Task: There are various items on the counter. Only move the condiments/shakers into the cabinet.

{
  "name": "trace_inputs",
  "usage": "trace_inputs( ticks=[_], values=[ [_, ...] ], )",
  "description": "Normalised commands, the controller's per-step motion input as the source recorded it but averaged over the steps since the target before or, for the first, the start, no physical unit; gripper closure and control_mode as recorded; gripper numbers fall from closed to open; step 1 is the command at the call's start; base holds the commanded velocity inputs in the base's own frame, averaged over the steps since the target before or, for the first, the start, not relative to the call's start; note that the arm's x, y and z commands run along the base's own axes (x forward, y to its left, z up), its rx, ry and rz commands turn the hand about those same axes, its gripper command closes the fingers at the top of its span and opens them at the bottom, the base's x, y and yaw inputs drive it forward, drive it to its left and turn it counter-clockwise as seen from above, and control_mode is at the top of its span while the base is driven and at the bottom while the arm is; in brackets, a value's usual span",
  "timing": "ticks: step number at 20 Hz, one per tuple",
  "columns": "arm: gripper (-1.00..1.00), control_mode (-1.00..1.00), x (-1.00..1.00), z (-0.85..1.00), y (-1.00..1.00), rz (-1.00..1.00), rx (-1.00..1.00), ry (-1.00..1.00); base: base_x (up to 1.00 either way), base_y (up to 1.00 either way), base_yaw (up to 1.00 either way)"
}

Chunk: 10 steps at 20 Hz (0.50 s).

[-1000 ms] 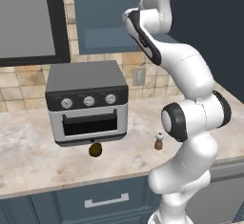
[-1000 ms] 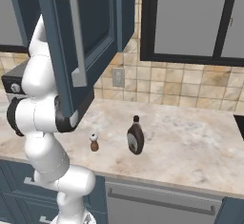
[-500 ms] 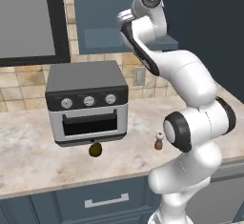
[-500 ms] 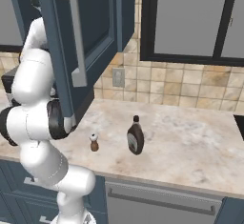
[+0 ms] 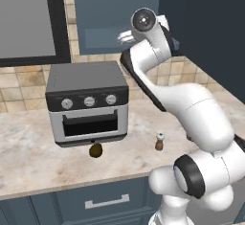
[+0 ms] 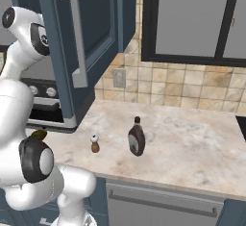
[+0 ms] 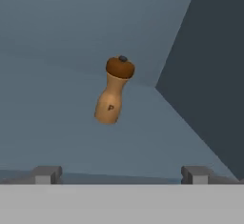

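Observation:
The brown-topped shaker (image 7: 114, 92) stands by itself on the cabinet's shelf floor (image 7: 143, 142). My gripper (image 7: 121, 175) is open, short of it, with its two fingertips (image 7: 46, 174) far apart and touching nothing. On the counter (image 6: 192, 148) the white-topped shaker (image 6: 95, 144) stands next to the dark syrup bottle (image 6: 137, 137). The same shaker (image 5: 159, 141) also stands right of the small round fruit (image 5: 96, 150). My arm reaches up to the open cabinet (image 5: 115, 13).
A grey toaster oven (image 5: 88, 102) with three knobs sits on the counter under the cabinet. The open cabinet door (image 6: 72, 42) juts out over the counter beside my arm. Blue-grey drawers (image 5: 105, 202) run below the counter edge.
My arm's upper joint has come down and to the left in the left base view. The jaws stay open. The things on the counter have not moved.

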Motion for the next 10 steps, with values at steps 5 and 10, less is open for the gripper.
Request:
trace_inputs(
  ticks=[5,10],
  values=[
    [-1.00,-1.00,-1.00,-0.68,0.00,-0.23,0.03,0.39,0.00,0.00,0.00],
    [-1.00,-1.00,-0.99,-1.00,-0.07,-0.11,0.02,0.44,0.00,0.00,0.00]
  ],
)
